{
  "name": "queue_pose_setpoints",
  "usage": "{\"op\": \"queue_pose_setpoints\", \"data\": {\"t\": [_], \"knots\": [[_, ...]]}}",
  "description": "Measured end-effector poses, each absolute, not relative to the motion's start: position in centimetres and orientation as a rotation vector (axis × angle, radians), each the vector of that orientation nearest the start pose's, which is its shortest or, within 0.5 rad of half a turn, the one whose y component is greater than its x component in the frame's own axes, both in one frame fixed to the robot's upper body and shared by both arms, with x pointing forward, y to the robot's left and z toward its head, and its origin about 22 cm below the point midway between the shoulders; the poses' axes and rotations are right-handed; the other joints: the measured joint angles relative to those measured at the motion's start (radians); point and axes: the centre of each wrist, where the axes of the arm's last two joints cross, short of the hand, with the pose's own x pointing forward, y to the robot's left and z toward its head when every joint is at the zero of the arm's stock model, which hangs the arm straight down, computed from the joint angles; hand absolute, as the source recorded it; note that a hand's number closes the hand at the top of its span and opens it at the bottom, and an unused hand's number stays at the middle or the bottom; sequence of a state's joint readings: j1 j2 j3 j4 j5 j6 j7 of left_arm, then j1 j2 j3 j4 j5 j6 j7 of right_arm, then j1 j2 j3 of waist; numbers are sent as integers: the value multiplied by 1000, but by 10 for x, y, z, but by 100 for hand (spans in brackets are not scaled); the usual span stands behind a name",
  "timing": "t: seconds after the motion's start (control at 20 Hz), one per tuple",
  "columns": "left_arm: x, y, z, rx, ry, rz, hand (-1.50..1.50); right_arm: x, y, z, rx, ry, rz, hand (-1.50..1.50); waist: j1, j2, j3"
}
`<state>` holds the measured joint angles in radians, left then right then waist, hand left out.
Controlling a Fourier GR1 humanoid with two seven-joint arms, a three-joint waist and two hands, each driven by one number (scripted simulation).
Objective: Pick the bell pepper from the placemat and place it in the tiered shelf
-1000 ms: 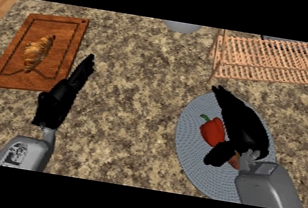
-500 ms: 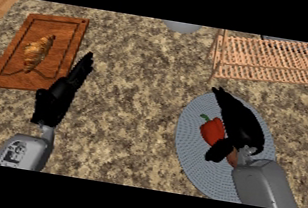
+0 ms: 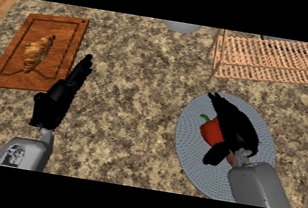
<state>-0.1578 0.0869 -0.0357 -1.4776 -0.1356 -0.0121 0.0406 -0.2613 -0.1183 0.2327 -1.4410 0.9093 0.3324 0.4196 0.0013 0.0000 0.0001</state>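
Now on the round grey woven placemat (image 3: 194,153), the red bell pepper with a green stem (image 3: 211,130) sits just left of the right hand (image 3: 231,131), whose black fingers are held out straight. Farther up stands the light wooden tiered shelf (image 3: 276,59). At lower left, the left hand (image 3: 59,98) rests with straight fingers.

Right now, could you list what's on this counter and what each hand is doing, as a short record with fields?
bell pepper: red, on the placemat, partly hidden by the right hand
placemat: round, grey-blue, at the right
right hand: over the pepper, fingers straight, not closed round it
left hand: open, fingers straight, holding nothing
tiered shelf: wooden slats, at the far right, nothing visible on it
cutting board: at the far left, carries a croissant
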Motion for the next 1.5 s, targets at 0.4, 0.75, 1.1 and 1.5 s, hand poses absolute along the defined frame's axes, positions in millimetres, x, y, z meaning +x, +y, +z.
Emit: {"op": "queue_pose_setpoints", "data": {"t": [0.4, 0.75, 1.1, 1.5], "knots": [[279, 223, 15, 109, -1577, -260, 0, 290, -176, 15, -687, -1040, 1231, 150, 0, -1, -1], [278, 221, 18, 110, -1573, -256, 0, 293, -175, 16, -711, -1108, 1231, 150, 0, -1, -1], [282, 229, 13, 110, -1566, -258, 0, 265, -137, 34, -694, -1157, 1134, 150, -4, -1, 0], [281, 222, 15, 103, -1569, -253, 0, 231, -110, 79, -594, -1380, 817, 150, -5, -3, 0]]}}
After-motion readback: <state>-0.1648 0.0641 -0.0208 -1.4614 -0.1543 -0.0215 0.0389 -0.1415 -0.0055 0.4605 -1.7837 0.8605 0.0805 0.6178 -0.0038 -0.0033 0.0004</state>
